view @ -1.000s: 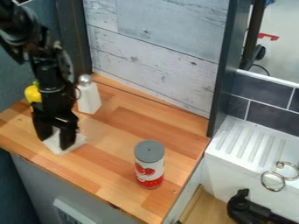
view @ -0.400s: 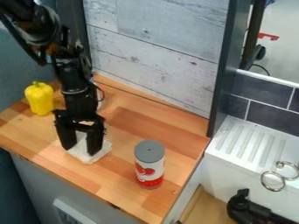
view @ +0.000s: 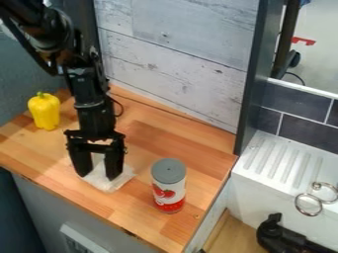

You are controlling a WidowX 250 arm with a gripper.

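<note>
The black gripper (view: pixel 99 176) points down over the left half of the wooden counter, its two fingers spread apart. Both fingertips rest on a crumpled white cloth (view: pixel 111 184), which lies flat beneath and between them. To the right of the cloth stands an upright can (view: pixel 168 187) with a grey lid and a red and white label, apart from the gripper. A yellow bell pepper (view: pixel 44 111) sits at the counter's left back, beside the arm.
The wooden counter (view: pixel 155 133) has a pale plank wall (view: pixel 175 54) behind it and a dark post to its right. Farther right are a white ribbed drainboard (view: pixel 284 158), metal rings (view: pixel 309 203) and a black object (view: pixel 284 236) below.
The gripper has moved right and slightly toward the front, and the cloth has slid along with it. The pepper has come into fuller view, while the arm now covers the white bottle.
</note>
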